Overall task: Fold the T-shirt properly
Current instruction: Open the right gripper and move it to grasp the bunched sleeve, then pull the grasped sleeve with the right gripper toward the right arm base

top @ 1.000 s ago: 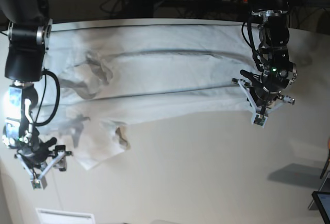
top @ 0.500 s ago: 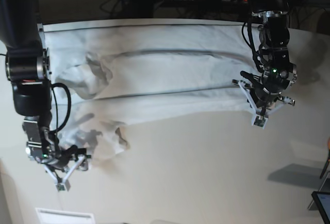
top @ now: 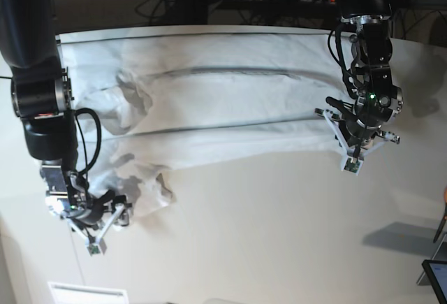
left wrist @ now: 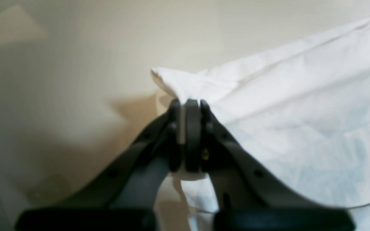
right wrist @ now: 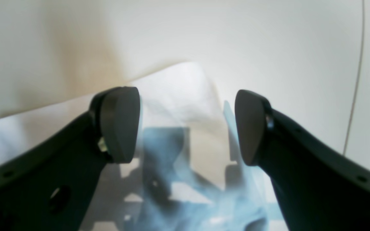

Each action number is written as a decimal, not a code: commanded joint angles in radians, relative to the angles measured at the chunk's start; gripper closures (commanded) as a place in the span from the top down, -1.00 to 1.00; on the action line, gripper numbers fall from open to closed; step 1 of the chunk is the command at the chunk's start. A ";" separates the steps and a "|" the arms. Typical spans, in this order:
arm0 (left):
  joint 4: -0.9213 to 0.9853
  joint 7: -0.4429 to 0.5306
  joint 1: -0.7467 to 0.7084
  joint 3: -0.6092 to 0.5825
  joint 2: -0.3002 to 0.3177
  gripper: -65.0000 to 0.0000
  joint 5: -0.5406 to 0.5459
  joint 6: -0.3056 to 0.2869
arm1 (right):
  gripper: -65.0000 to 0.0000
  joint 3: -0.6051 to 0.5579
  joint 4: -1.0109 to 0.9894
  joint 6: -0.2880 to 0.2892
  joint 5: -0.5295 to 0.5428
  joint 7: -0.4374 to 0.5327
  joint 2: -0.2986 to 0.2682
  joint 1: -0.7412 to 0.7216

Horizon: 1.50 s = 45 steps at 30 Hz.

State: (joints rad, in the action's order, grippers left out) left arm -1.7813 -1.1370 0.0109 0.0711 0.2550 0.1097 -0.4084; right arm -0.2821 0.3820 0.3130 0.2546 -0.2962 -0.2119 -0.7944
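Wrist views | left gripper [left wrist: 188, 106] clamps T-shirt [left wrist: 300, 128] corner | right gripper [right wrist: 186, 125] spread wide, empty

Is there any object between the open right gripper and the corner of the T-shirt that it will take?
Nothing visible stands in the way. The right gripper is open, with only the T-shirt corner showing between its fingers and bare table beyond. The left gripper is shut on the opposite corner.
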 commanded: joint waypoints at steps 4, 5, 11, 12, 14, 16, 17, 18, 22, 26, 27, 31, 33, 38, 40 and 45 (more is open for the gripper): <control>-0.019 0.004 0.016 0.005 0.011 -1.00 -0.002 0.006 | 0.34 0.001 -0.008 -0.001 0.002 0.025 -0.002 -0.038; -0.019 0.004 0.016 0.005 0.011 -1.00 -0.002 0.006 | 0.33 0.001 -0.022 0.001 0.002 0.025 -0.001 -0.038; -0.019 0.004 0.018 0.006 0.011 -1.00 -0.002 0.006 | 0.28 0.001 -0.079 0.001 0.002 0.055 0.019 -0.038; -0.019 0.004 0.018 0.006 0.011 -1.00 -0.002 0.006 | 0.20 0.001 -0.085 0.002 0.002 0.055 0.019 -0.038; -0.019 0.004 0.018 0.008 0.011 -1.00 -0.002 0.006 | -0.12 0.007 -0.087 0.002 0.002 0.056 0.021 -0.038; -0.019 0.004 0.018 0.006 0.011 -1.00 -0.002 0.006 | -0.59 0.008 -0.081 0.002 0.007 0.056 0.021 -0.038; -0.019 0.004 0.018 0.006 0.011 -1.00 -0.002 0.006 | -0.84 0.010 -0.081 0.002 0.009 0.056 0.021 -0.038; -0.019 0.004 0.018 0.006 0.011 -1.00 -0.002 0.006 | -1.00 0.010 -0.081 0.002 0.009 0.056 0.019 -0.038; -0.019 0.004 0.019 0.006 0.013 -1.00 -0.003 0.006 | -1.00 0.013 -0.027 0.001 0.010 0.050 0.019 -0.036; -0.018 0.004 0.019 0.006 0.013 -1.00 -0.003 0.006 | -1.00 0.067 0.148 -0.001 0.010 -0.048 0.018 0.036; -0.018 0.004 0.019 0.006 0.013 -1.00 -0.003 0.006 | -1.00 0.096 0.203 -0.001 0.010 -0.082 0.018 0.063; -0.018 0.004 0.019 0.006 0.013 -1.00 -0.003 0.006 | -1.00 0.186 0.519 -0.001 0.004 -0.222 0.016 0.195; -0.019 0.004 0.019 0.006 0.013 -1.00 -0.003 0.006 | -1.00 0.215 0.671 -0.002 0.004 -0.300 0.016 0.260; -0.019 0.004 0.019 0.005 0.013 -1.00 -0.003 0.006 | -1.00 0.301 1.004 -0.002 0.002 -0.492 0.021 0.418; -0.019 0.004 0.019 0.005 0.013 -1.00 -0.003 0.006 | -1.00 0.323 1.133 -0.002 0.002 -0.547 0.021 0.485; -0.021 0.004 0.019 0.005 0.013 -1.00 -0.003 0.006 | -1.00 0.384 1.356 -0.002 0.007 -0.653 0.033 0.620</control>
State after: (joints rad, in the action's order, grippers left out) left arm -1.7824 -1.1366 0.0135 0.0715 0.2550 0.1097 -0.4084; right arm 0.0986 1.7214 0.3130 0.2546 -0.9714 -0.1738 -0.1459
